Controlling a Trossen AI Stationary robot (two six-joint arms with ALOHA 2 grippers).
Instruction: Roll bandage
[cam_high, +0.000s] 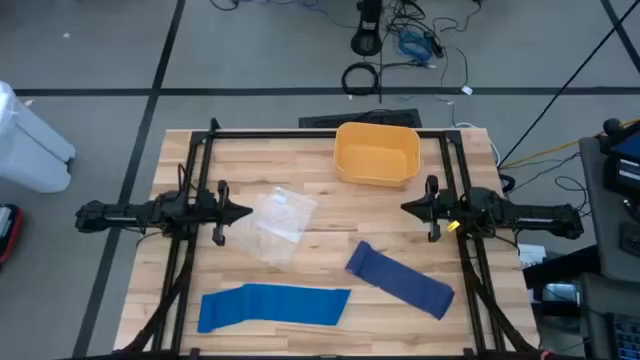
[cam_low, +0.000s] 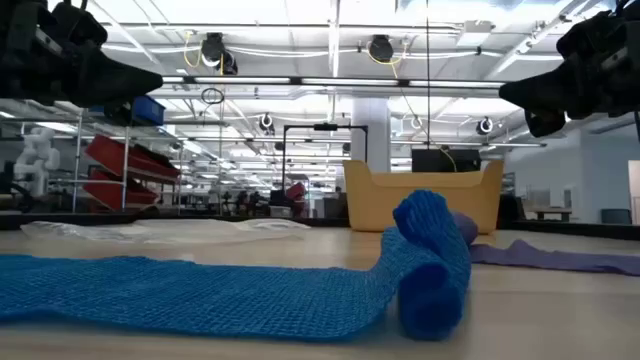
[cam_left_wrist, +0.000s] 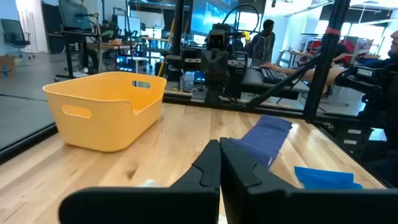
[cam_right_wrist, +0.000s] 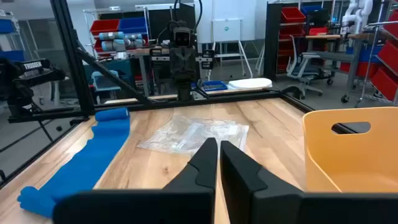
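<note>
A bright blue bandage (cam_high: 272, 305) lies flat along the table's near edge at the left; its right end is curled up in the low view (cam_low: 432, 262). A darker blue-purple bandage (cam_high: 400, 279) lies flat at the near right. My left gripper (cam_high: 246, 212) is shut and empty, held above the table's left middle. My right gripper (cam_high: 406, 208) is shut and empty, held above the right middle. The two grippers point toward each other. Both bandages also show in the left wrist view (cam_left_wrist: 268, 135) (cam_left_wrist: 326, 177).
A yellow plastic bin (cam_high: 377, 153) stands at the far middle of the table. A clear plastic bag (cam_high: 277, 225) lies between the grippers, left of centre. Black frame rails (cam_high: 300, 134) run along the far edge and down both sides.
</note>
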